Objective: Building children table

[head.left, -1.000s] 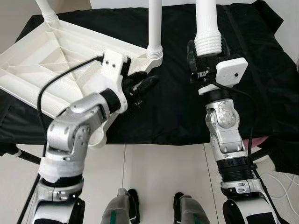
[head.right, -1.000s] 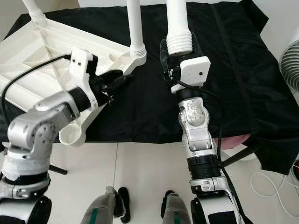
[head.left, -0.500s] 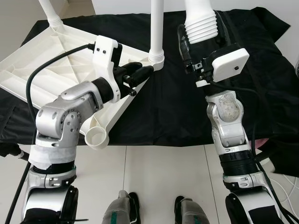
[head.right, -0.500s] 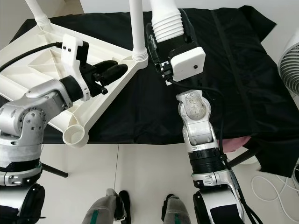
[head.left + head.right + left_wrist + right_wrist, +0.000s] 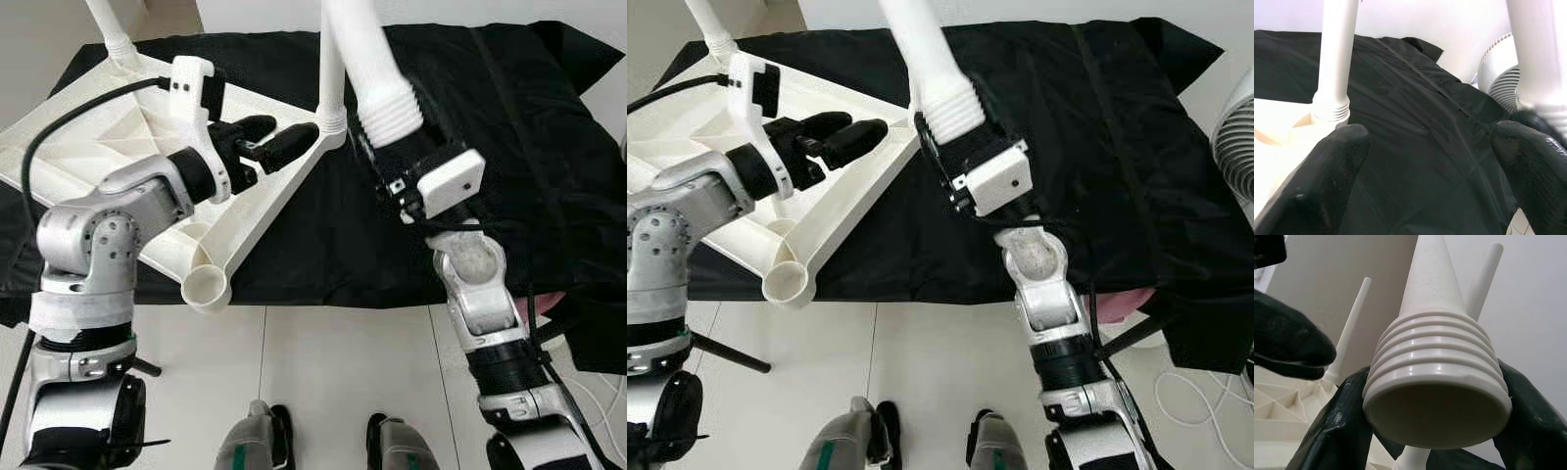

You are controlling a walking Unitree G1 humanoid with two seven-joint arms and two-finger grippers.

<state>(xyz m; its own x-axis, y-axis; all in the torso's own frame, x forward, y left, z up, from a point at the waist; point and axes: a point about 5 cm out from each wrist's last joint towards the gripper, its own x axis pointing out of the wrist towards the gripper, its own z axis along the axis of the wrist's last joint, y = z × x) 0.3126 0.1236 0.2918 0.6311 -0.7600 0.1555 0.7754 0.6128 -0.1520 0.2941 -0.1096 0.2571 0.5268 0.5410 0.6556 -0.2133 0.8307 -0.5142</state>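
Observation:
The white children's table top (image 5: 88, 137) lies upside down on a black-covered surface, its near corner overhanging the front edge. One fitted leg (image 5: 331, 88) stands at its right corner and another (image 5: 110, 29) at the far left. The near corner has an empty round socket (image 5: 206, 288). My right gripper (image 5: 392, 137) is shut on a loose white leg (image 5: 367, 59) by its ribbed end (image 5: 1435, 382), with the leg leaning up and to the left. My left gripper (image 5: 269, 139) is open above the top's right rim, beside the fitted leg, with nothing between its fingers (image 5: 1327, 171).
Black cloth (image 5: 529, 127) covers the whole work surface to the right of the table top. A white fan (image 5: 1239, 127) stands off the right edge. A black cable (image 5: 78, 108) runs across the table top to my left wrist. Pale floor tiles (image 5: 323, 372) lie in front.
My right arm has tipped the held leg from upright to leaning left, bringing its ribbed end lower and leftward. My left gripper has lifted off the corner and drawn slightly left.

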